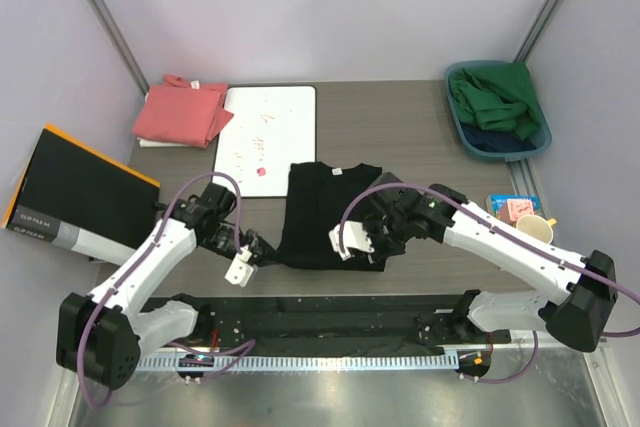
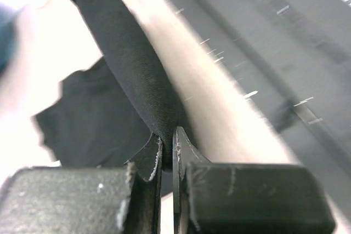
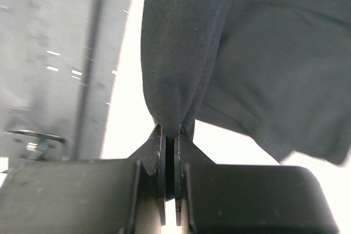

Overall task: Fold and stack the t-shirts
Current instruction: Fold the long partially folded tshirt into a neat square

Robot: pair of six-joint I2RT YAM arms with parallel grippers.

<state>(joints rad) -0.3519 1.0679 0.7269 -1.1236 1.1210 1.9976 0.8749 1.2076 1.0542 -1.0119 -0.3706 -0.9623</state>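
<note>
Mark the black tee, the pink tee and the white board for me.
black tee (image 1: 318,209): top view, middle of its flat body.
pink tee (image 1: 180,113): top view, middle of the bundled cloth.
white board (image 1: 272,142): top view, bare middle of its face.

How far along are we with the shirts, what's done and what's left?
The pink shirt looks folded at far left. In hand: the left gripper and right gripper are each shut on the black shirt at its near edge. Left: finish that fold, then stack it with the pink one.
</note>
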